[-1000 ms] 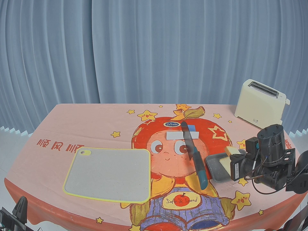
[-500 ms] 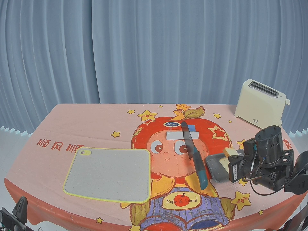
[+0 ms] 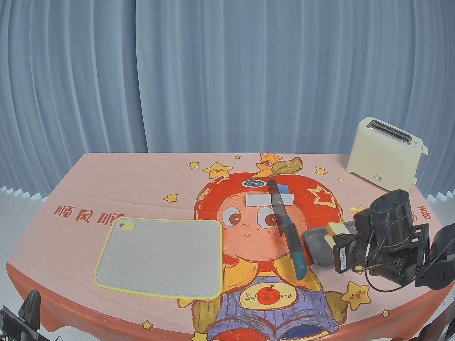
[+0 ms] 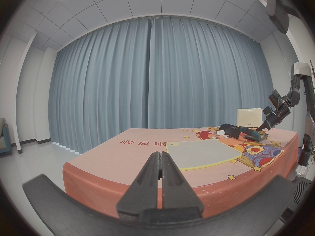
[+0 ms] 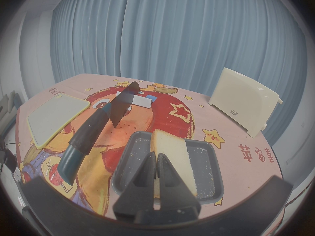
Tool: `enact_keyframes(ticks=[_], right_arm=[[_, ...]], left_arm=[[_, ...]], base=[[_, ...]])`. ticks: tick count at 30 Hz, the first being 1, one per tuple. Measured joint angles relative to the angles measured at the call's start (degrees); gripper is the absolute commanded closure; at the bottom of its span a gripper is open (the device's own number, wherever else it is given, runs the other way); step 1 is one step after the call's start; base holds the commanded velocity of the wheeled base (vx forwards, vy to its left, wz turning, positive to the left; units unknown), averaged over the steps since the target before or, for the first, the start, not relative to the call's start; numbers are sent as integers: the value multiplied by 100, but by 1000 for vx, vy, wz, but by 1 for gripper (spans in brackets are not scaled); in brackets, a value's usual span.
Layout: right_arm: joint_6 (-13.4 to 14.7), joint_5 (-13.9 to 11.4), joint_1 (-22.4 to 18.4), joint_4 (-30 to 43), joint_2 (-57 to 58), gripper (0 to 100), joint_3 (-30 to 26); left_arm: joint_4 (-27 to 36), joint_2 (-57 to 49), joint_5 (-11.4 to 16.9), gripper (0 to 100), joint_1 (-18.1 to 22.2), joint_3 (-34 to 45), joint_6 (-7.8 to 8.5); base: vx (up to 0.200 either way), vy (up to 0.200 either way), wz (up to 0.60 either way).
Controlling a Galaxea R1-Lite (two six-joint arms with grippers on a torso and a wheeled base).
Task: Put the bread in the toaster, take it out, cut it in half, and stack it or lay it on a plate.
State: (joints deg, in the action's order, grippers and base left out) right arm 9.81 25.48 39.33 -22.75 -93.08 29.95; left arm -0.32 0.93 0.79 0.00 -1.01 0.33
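A pale slice of bread point(image 5: 170, 154) stands on edge over the dark grey tray point(image 5: 205, 163), at the table's right front. My right gripper point(image 5: 156, 157) is shut on the slice's near edge. I cannot tell whether the lower edge touches the tray. From the head, the bread point(image 3: 337, 228) shows just ahead of the right gripper point(image 3: 339, 238). The cream toaster point(image 3: 385, 152) stands at the far right, its slot empty. The left gripper point(image 4: 160, 163) is shut on nothing, low off the table's front left corner.
A knife point(image 3: 289, 233) with a teal handle lies mid-table, its dark blade propped on a small white block point(image 3: 258, 200). It sits just left of the tray point(image 3: 315, 247). A grey cutting board point(image 3: 161, 256) with a yellow rim lies front left.
The right arm has shifted slightly left and toward the table's front, carrying the bread with it. The left arm, knife, board and toaster have not moved.
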Motion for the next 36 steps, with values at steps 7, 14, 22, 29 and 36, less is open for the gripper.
enact_keyframes(ticks=[7,14,22,29,36], right_arm=[[-5,0,4,0,-55,100,0],[-5,0,2,0,-85,100,0],[-5,2,2,0,-87,100,0],[-5,0,0,1,-91,100,0],[4,9,9,-7,-119,0,-7]], left_arm=[[0,0,-1,100,0,0,0],[-1,0,0,100,0,0,2],[-1,0,-1,100,0,0,0],[-1,0,-1,100,0,0,0],[-1,0,0,100,0,0,0]], base=[[0,0,0],[0,0,0],[0,0,0],[0,0,0],[0,0,0]])
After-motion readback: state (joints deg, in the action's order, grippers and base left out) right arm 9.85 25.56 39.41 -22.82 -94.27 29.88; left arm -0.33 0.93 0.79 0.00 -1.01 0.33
